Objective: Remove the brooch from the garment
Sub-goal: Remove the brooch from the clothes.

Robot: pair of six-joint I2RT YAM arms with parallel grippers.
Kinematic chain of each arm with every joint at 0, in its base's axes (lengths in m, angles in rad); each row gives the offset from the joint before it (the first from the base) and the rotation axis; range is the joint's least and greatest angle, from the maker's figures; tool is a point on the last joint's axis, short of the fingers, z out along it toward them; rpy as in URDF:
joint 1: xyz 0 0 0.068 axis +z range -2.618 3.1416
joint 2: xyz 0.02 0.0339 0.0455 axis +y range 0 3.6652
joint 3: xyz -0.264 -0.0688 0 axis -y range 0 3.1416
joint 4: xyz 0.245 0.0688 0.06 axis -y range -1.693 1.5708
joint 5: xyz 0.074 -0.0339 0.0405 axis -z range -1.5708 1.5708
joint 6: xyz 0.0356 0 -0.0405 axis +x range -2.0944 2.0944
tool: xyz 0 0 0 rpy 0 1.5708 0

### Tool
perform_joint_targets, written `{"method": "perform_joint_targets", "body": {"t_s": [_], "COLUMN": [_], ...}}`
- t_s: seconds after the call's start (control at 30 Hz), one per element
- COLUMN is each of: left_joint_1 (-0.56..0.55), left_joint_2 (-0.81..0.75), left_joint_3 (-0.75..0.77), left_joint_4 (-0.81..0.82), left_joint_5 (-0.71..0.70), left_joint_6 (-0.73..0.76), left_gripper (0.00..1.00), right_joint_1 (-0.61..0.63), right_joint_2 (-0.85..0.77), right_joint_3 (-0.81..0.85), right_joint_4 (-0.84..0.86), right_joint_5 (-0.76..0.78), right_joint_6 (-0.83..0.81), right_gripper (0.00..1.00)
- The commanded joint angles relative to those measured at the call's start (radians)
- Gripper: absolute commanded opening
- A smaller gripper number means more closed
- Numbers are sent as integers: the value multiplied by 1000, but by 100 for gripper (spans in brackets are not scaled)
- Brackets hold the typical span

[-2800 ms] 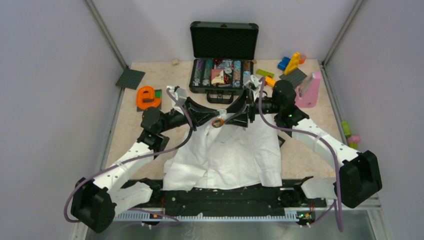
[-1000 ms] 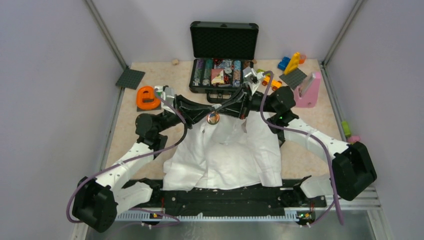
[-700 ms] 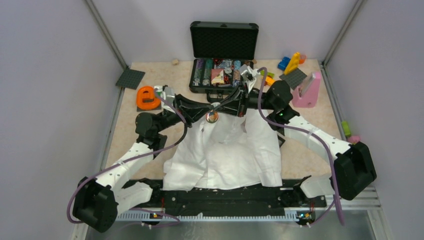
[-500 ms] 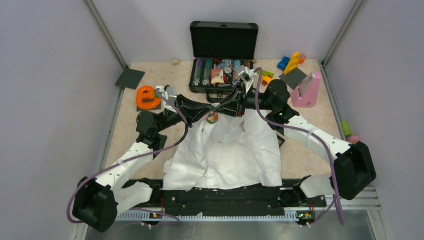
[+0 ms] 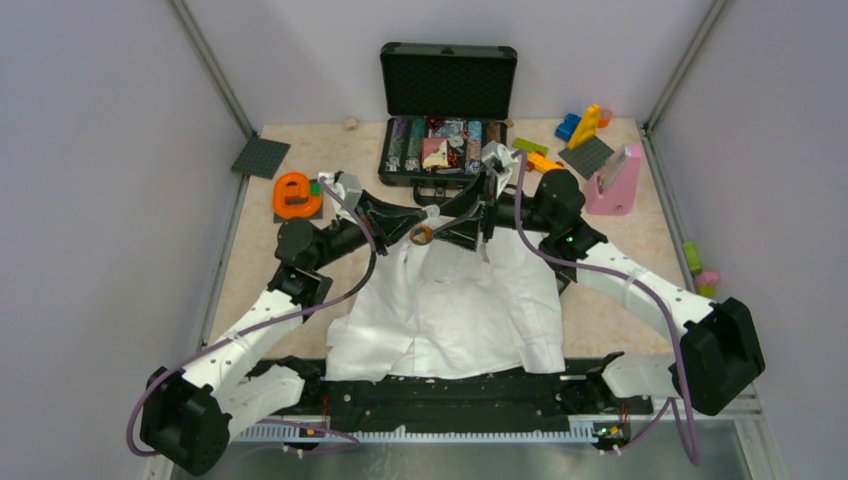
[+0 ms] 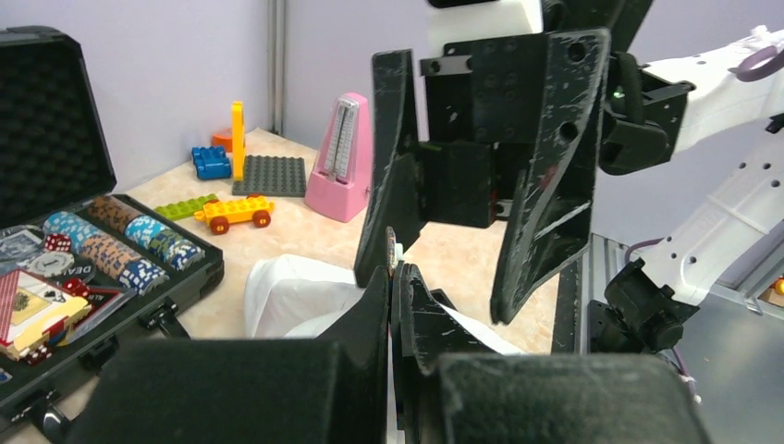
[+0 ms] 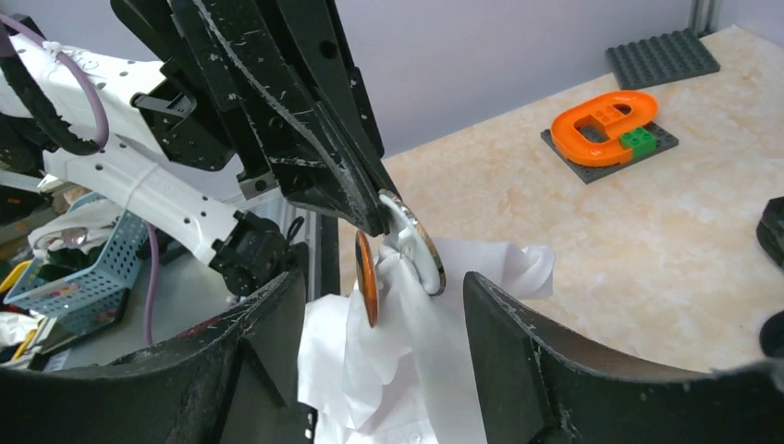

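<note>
The brooch [image 5: 421, 234] is a small round piece held just above the collar end of the white garment [image 5: 450, 310]. In the right wrist view it shows a pale disc with a brown rim [image 7: 421, 252] and an orange disc [image 7: 366, 277] seen edge-on, with white cloth bunched between them. My left gripper [image 5: 412, 224] is shut on the brooch's top edge, its jaws pressed together [image 6: 396, 277]. My right gripper [image 7: 379, 310] stands open around the brooch, one finger on each side, touching nothing. The shirt hangs from the brooch and lies spread towards the near edge.
An open black case [image 5: 447, 120] of poker chips stands just behind the grippers. A pink metronome [image 5: 617, 180], toy bricks [image 5: 585, 125] and a dark baseplate [image 5: 588, 155] sit back right. An orange ring piece [image 5: 293, 195] and another baseplate [image 5: 261, 157] sit back left.
My right gripper's jaws have opened a little wider around the brooch. The left gripper has stayed shut on it, and both arms shifted slightly.
</note>
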Motion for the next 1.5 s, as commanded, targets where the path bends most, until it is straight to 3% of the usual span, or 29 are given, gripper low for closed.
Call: {"method": "perform_joint_targets", "body": {"t_s": [0.0,0.13,0.33,0.63,0.9,1.33,1.47], "left_joint_1": [0,0,0,0,0,0,0], "left_joint_2": [-24,-24,-11,-14,-1,21,25], "left_joint_3": [19,17,26,25,24,20,18], "left_joint_4": [30,51,104,149,211,277,294], "left_joint_5": [-37,-17,37,82,90,93,94], "left_joint_6": [9,-8,-65,-109,-154,-193,-205], "left_gripper": [0,0,0,0,0,0,0], "right_joint_1": [-26,-37,-36,-37,-37,-30,-25], "right_joint_2": [-66,-103,-78,-36,-32,0,4], "right_joint_3": [-35,-103,-85,-83,-94,-77,-74], "right_joint_4": [87,167,202,384,403,506,506], "right_joint_5": [59,160,105,10,-24,-69,-69], "right_joint_6": [29,51,50,159,163,244,244], "right_gripper": [64,52,61,37,43,34,26]}}
